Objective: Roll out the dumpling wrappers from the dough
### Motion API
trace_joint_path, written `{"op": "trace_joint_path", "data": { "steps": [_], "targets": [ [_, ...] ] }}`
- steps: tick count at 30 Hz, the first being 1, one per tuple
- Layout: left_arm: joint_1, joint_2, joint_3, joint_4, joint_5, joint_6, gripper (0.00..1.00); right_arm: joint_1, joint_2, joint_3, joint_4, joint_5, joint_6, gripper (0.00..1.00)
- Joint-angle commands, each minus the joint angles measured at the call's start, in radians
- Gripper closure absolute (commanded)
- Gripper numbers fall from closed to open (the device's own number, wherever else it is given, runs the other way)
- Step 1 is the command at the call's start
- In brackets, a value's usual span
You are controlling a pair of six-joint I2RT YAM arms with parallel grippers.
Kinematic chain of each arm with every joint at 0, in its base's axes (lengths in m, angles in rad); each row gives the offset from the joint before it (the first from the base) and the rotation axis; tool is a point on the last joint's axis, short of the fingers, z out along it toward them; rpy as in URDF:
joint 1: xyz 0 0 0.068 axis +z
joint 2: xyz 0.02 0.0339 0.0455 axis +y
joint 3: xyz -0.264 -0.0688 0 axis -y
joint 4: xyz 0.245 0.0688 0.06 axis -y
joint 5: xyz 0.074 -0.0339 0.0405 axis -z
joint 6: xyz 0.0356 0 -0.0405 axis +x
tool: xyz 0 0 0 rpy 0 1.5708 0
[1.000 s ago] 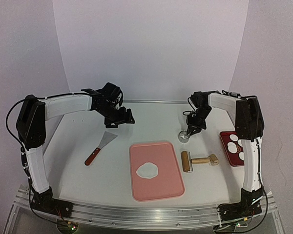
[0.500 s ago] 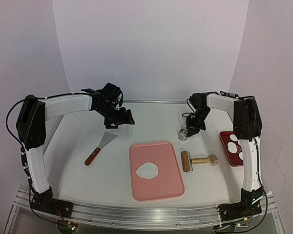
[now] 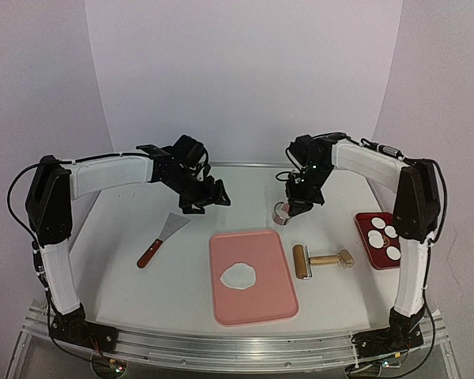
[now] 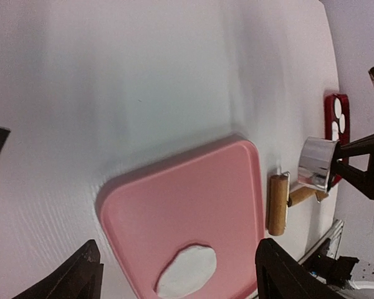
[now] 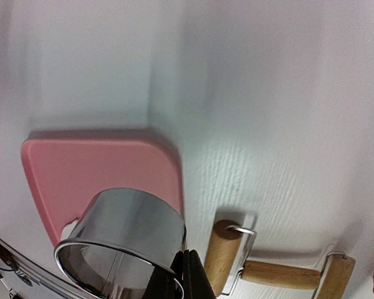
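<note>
While the right gripper (image 3: 291,204) is clamped on the wall of the ring cutter (image 3: 282,212), the cutter hangs clear of the table, open end down and tilted, over the far right corner of the pink mat (image 3: 257,304).

The dough (image 3: 239,275) lies flat on that mat as a ragged sheet, below the pincer, toward the bases and off to its left. It has no marked long axis, so I'd judge approach angle matters little.

The left gripper (image 3: 208,201) has its jaws wide apart and holds nothing; the dough sits nearward and to its right, about as far off as from the right one. The right arm has the tool, so the cut is probably its move.

Finished dumpling wrappers (image 3: 378,223) sit on the red tray (image 3: 365,229), out to the right pincer's right.
</note>
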Motion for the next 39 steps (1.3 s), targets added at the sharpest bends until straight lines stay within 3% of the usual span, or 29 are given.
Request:
{"op": "trace_joint_path", "data": {
  "steps": [1,6,13,21,28,39],
  "targets": [
    [-0.027,-0.074,0.009,0.073,0.140,-0.010,0.20,0.143,-0.060,-0.024,-0.039,0.012,0.095,1.00],
    [-0.027,-0.119,-0.049,0.072,0.277,0.105,0.22,0.313,-0.003,0.024,-0.049,0.051,0.213,1.00],
    [-0.021,-0.315,-0.348,0.175,0.363,0.115,0.31,0.467,0.111,0.146,-0.124,0.125,0.300,1.00],
    [-0.021,-0.334,-0.460,0.211,0.430,0.148,0.53,0.503,0.164,0.155,-0.123,0.140,0.401,1.00],
    [-0.021,-0.378,-0.564,0.308,0.438,0.137,0.53,0.503,0.175,0.145,-0.114,0.140,0.459,1.00],
    [-0.026,-0.242,-0.534,0.425,0.421,0.064,0.62,0.504,0.181,0.122,-0.105,0.172,0.490,1.00]
  ]
}}
